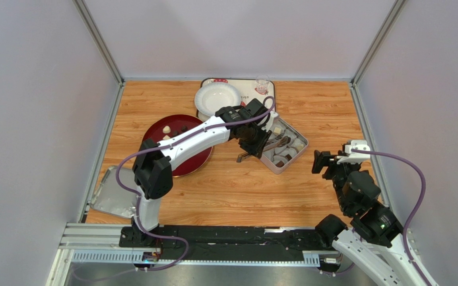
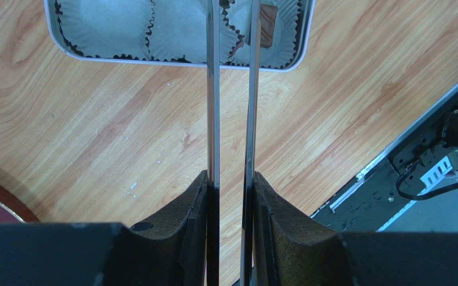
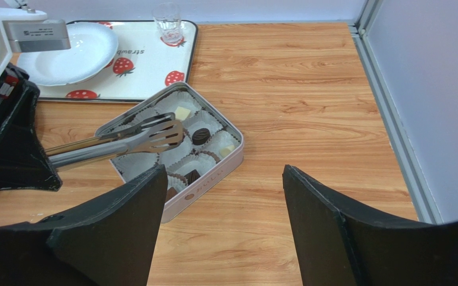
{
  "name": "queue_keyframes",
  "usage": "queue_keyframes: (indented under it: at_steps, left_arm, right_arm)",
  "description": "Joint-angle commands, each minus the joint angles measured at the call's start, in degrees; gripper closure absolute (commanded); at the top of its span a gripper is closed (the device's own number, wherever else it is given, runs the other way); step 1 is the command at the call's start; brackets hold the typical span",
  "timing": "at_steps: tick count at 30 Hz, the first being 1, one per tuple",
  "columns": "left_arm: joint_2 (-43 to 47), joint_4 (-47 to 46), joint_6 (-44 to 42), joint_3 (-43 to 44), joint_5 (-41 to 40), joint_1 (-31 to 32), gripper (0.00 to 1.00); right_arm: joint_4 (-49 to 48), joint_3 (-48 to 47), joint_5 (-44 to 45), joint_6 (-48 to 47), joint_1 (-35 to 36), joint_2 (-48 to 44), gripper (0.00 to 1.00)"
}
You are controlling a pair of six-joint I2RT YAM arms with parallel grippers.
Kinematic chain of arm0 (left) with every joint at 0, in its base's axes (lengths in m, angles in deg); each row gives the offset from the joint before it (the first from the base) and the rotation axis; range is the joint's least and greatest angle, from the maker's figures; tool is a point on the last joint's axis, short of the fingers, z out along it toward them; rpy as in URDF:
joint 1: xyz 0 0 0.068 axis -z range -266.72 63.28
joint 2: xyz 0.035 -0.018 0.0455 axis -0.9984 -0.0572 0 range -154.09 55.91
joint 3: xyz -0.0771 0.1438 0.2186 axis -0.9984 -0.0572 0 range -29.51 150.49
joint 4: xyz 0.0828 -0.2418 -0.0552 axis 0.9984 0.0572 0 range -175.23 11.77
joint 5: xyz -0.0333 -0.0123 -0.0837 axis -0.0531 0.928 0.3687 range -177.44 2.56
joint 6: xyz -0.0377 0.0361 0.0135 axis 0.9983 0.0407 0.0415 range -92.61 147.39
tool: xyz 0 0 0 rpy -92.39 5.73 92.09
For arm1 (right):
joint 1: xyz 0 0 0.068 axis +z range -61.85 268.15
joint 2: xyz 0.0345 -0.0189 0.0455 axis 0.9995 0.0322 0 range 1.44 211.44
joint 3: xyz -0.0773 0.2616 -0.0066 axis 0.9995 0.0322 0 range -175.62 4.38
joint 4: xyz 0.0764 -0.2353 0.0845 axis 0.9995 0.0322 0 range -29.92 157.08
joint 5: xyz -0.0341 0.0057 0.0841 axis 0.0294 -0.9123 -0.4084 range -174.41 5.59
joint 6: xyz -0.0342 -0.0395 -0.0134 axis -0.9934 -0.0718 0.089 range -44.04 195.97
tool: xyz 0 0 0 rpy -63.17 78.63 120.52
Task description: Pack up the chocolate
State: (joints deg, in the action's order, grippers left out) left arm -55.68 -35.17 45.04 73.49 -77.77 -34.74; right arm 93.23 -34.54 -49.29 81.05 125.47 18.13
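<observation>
Steel tongs (image 3: 136, 136) are sitting clamped in the left gripper (image 2: 231, 196), tips hanging over the tin (image 3: 204, 187); the right gripper (image 3: 222, 214) is idling spread and empty, well right of the tin. Chocolate (image 3: 200, 136) is lying partly in the tin's paper cups (image 3: 136, 164), partly on the red plate (image 1: 154, 134) left of the tin. Risk: the tips seem to be riding low, so a sideways swing could be snagging a cup or dragging the tin.

Tin (image 2: 154, 62) & tongs (image 2: 213, 89) tips cut off at top of left wrist view; left arm (image 1: 195, 138) hides pt of red plate (image 1: 152, 132).
</observation>
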Motion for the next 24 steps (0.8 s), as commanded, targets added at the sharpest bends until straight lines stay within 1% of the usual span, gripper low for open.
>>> queue_keyframes:
  at_steps: [1,5,11,18,24]
  left_arm:
    - [-1.26,0.38,-3.06,4.40,-0.88,0.22,0.67]
    - [-1.96,0.39,-3.76,4.75,-1.67,0.22,0.67]
    - [-3.19,1.79,-4.11,5.54,-1.50,0.22,0.67]
    - [-4.34,3.37,-4.90,7.04,-3.69,0.22,0.67]
    - [-4.07,3.38,-5.08,7.13,-4.84,0.22,0.66]
  right_arm:
    - [-1.95,0.42,5.22,-0.60,0.12,0.10,0.24]
    - [-1.16,0.42,10.05,-0.16,0.03,2.20,0.23]
    - [0.25,0.07,13.75,0.72,0.12,5.90,0.23]
    - [0.87,-0.11,13.75,1.16,0.12,10.20,0.23]
    - [0.87,-0.11,13.93,1.51,0.12,11.44,0.23]
